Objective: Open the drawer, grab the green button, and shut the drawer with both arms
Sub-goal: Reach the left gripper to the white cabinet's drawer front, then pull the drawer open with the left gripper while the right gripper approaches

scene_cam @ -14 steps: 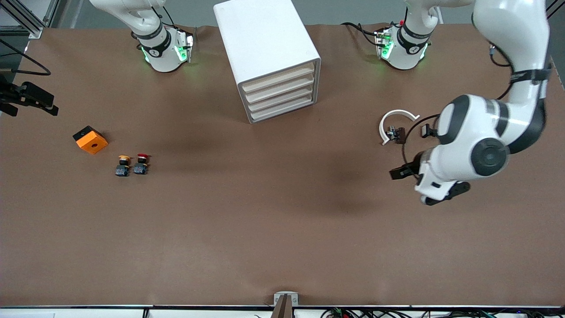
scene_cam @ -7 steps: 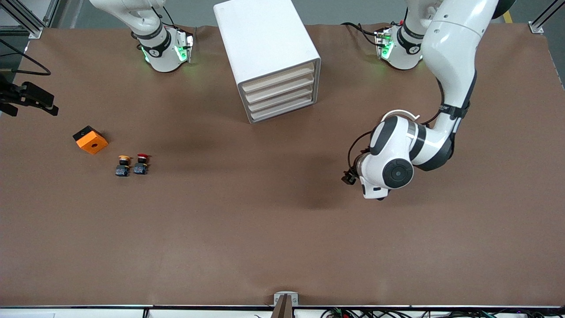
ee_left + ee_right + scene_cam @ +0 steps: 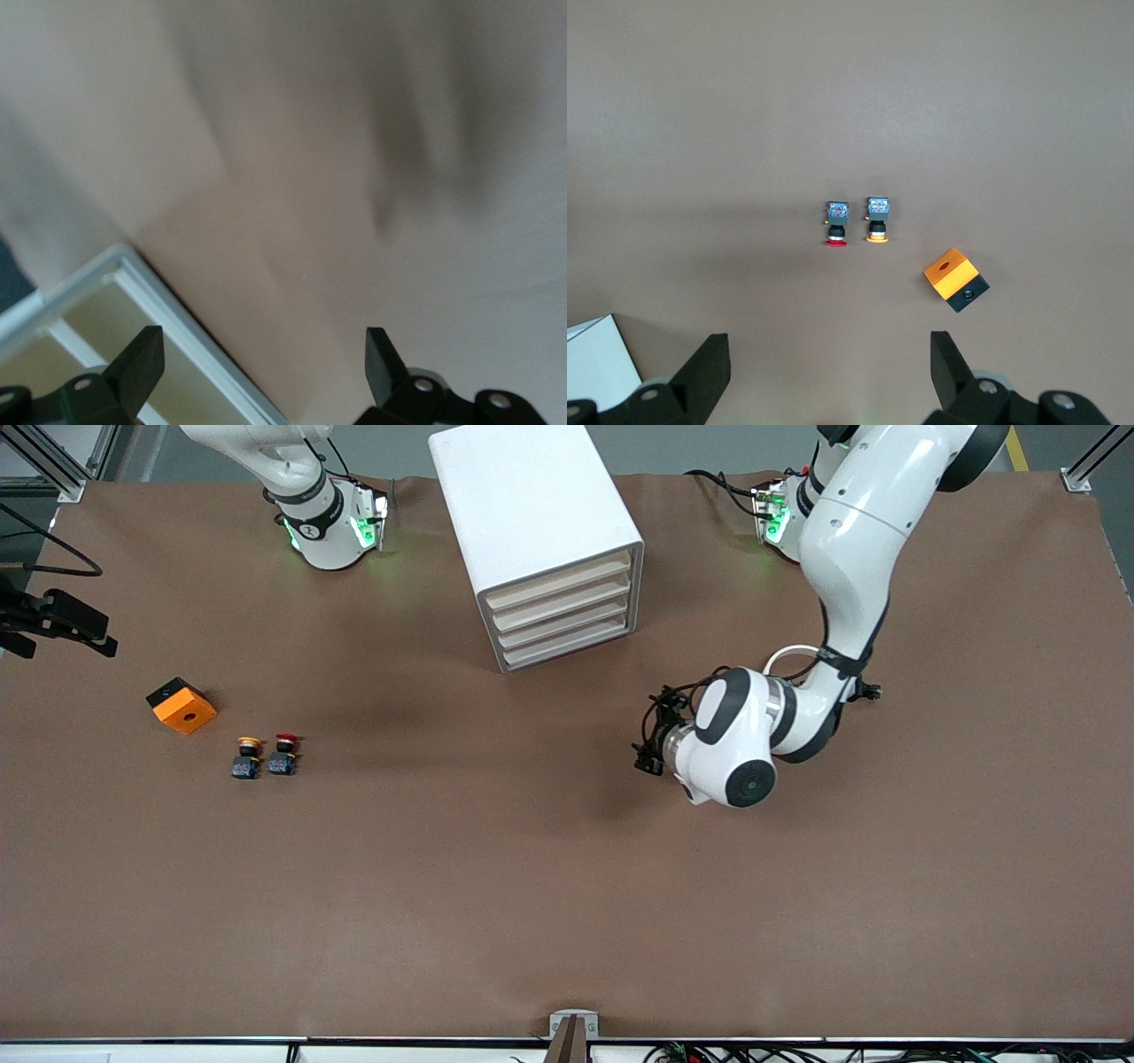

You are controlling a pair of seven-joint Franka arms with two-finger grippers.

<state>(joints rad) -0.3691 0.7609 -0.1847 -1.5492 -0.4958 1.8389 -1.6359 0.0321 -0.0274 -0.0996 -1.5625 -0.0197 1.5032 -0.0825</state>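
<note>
Brown matting (image 3: 496, 886) covers the table; a white drawer cabinet (image 3: 540, 531) stands between the two arm bases, all four drawers pushed in. The green-capped button is seen in no view. A white ring-shaped part (image 3: 788, 657) is mostly covered by the left arm (image 3: 842, 558), only an arc of it showing. The right arm (image 3: 292, 469) is cut off at the top edge of the front view, with just its base, lower link and gripper shown.

The left gripper (image 3: 651, 748) is largely blocked by the wrist housing in the front view, where its jaws cannot be judged; in the blurred left wrist view the left gripper (image 3: 263, 354) is shown with fingers spread and nothing between them, over the mat beside a corner of the cabinet (image 3: 106, 301). The right gripper (image 3: 829, 354) is picked up at the left edge of the front view and by the right wrist view, fingers wide apart, high over the mat. That view also gives the red-capped button (image 3: 836, 221), yellow-capped button (image 3: 877, 218) and orange box (image 3: 956, 278) from above; in the front view these lie toward the right arm's end.

The left arm is bent sharply at the elbow, wrist low over the mat, nearer the camera than the cabinet.
</note>
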